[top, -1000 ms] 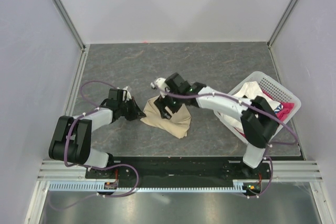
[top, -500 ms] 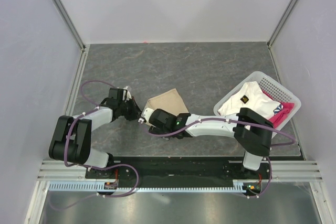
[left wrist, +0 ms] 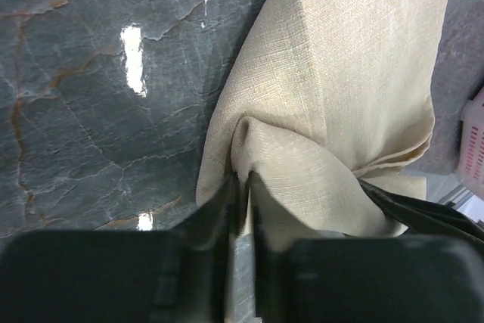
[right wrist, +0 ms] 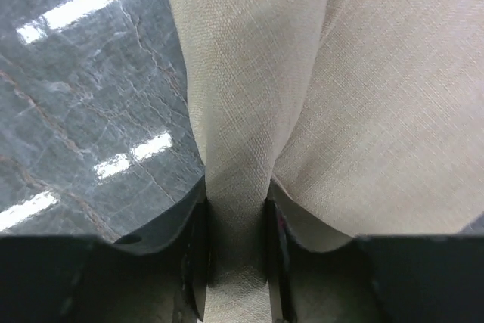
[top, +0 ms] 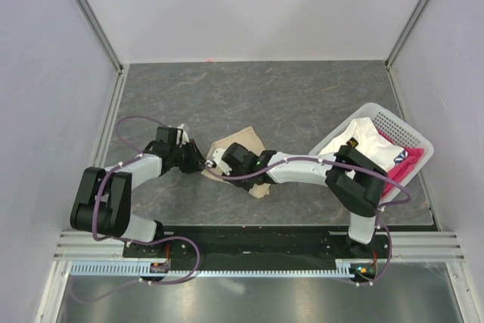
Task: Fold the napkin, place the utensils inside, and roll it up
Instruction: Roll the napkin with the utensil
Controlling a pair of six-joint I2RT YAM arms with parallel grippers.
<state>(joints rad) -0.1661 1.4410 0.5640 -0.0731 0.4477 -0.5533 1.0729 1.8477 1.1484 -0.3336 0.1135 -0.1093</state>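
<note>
The beige napkin [top: 240, 145] lies crumpled in the middle of the table, one flap reaching toward the near edge. My left gripper [top: 201, 164] is at its left corner. In the left wrist view the napkin [left wrist: 355, 73] rises in a ridge to that gripper [left wrist: 243, 183], whose jaws stand a narrow slit apart with bare table showing through. My right gripper [top: 217, 160] reaches to the middle of the napkin's near part. In the right wrist view it [right wrist: 236, 209] is shut on a thick fold of napkin [right wrist: 378, 96] that fills the gap. The utensils are out of view.
A white mesh basket [top: 393, 122] stands at the right edge, holding a white cloth [top: 355, 141] and a pink-red cloth [top: 404, 163]. The right arm stretches low across the table's near half. Grey walls enclose the table on three sides.
The right arm came down from over the napkin to the middle of its near part, dragging the cloth over, and its jaws closed on a fold. The left jaws eased slightly apart; the left arm stayed put.
</note>
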